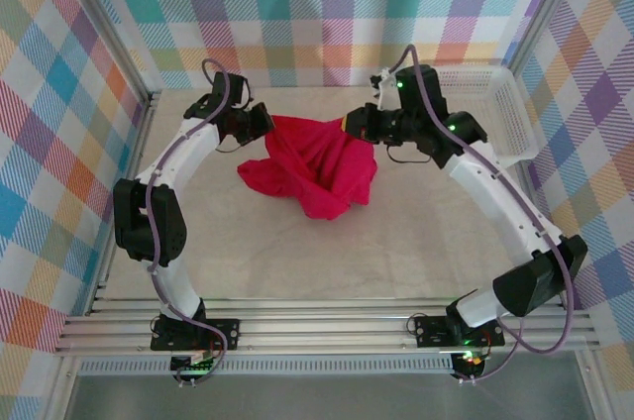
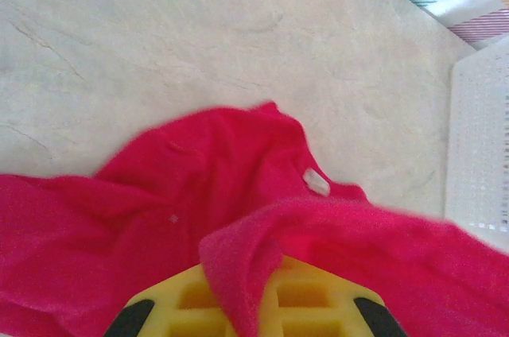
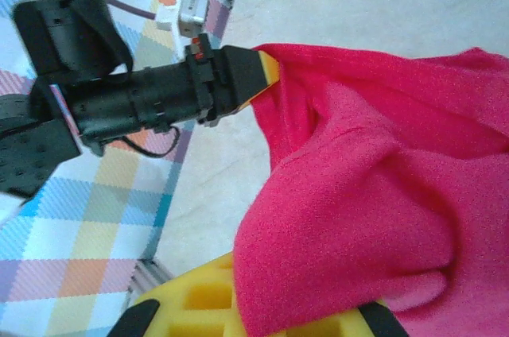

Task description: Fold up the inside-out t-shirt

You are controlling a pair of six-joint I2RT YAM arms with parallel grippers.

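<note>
1. NEAR EDGE: Bare desk [image 1: 297,271] lies open between my two arm bases and the cloth. I judge this the best room for laying the garment flat and smoothing it.
2. MID-DESK: The inside-out t-shirt [image 1: 315,174] sits bunched at the centre of the desk. Its upper edge is strung between my grippers, and its lower folds sag in a crumpled heap that seems to rest on the surface.
3. THE HOLD: My left gripper [image 1: 265,124] is clamped on one end of that upper edge, and my left wrist view has red cloth draped over its yellow fingers. My right gripper [image 1: 353,126] is pinched tight on the other end, with a thick fold spilling across it.
4. HANDLING: The fabric looks soft, light and limp. It should not break or slip, but it will droop and double over wherever it is unsupported. A small white label [image 2: 316,182] marks the neckline. I judge the shoulder seams or the hem corners on either side the surest places to grip, taking a single layer rather than a bunch.
5. FAR SIDE: The white mesh basket [image 1: 507,108] stands at the far right corner, close behind my right arm, and crowds any swing that way. The plaid walls [image 1: 59,93] close the desk in on the left, right and far sides, so a stretch of the shirt is best kept toward the middle.
</note>
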